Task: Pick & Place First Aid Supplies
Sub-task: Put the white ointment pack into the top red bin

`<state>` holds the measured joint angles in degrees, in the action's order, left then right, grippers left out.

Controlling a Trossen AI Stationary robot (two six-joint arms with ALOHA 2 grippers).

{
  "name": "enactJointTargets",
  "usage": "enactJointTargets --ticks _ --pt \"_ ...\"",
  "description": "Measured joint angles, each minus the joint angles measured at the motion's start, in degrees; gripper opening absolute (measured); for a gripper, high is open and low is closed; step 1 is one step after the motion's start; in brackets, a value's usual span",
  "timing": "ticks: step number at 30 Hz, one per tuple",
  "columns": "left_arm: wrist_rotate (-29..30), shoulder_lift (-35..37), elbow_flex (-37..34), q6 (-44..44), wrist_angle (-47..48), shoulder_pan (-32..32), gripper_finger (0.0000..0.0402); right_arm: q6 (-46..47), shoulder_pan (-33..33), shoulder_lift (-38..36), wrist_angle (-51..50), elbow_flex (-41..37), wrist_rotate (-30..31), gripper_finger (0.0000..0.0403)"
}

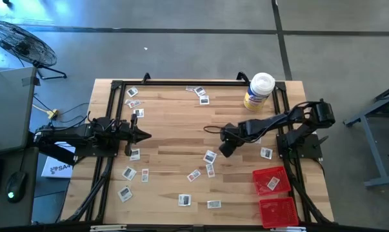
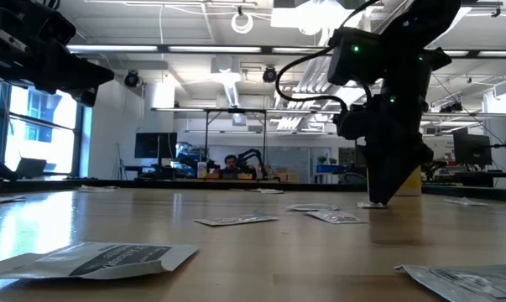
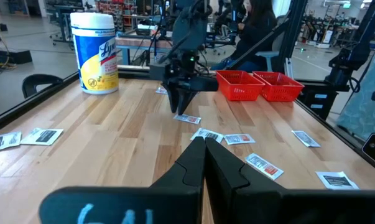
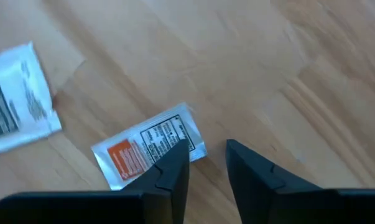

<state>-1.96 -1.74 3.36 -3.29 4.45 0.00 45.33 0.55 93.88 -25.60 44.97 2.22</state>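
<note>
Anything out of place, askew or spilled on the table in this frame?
Nothing looks damaged or spilled. The first aid packets lie scattered at all angles over the wooden table, only one in the red trays. The right gripper hangs partly open with one finger over the edge of an orange-marked packet.

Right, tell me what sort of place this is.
Probably a robotics lab or open workshop: a wooden bench with two robot arms, more arms and monitors behind, a person at a desk, strip-lit ceiling.

A white packet [image 4: 148, 149] is showing an orange patch and black print. Two red trays [image 1: 271, 181] are sitting on pale striped wood [image 1: 175, 122].
</note>
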Motion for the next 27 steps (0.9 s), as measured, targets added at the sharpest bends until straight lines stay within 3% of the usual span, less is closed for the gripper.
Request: enactJointTargets --ticks 4,17,27 --pt "0.0 0.0 0.0 0.0 0.0 0.01 0.0001 -5.18 1.02 0.09 -0.04 0.02 1.28 0.0083" --pt "0.0 0.0 0.0 0.0 0.0 0.01 0.0001 -6.78 1.86 0.18 -2.87 0.11 6.96 0.0074" --pt "0.01 0.0 0.0 0.0 0.0 0.0 0.0001 -5.3 -0.31 0.31 -9.44 1.65 6.24 0.0024"
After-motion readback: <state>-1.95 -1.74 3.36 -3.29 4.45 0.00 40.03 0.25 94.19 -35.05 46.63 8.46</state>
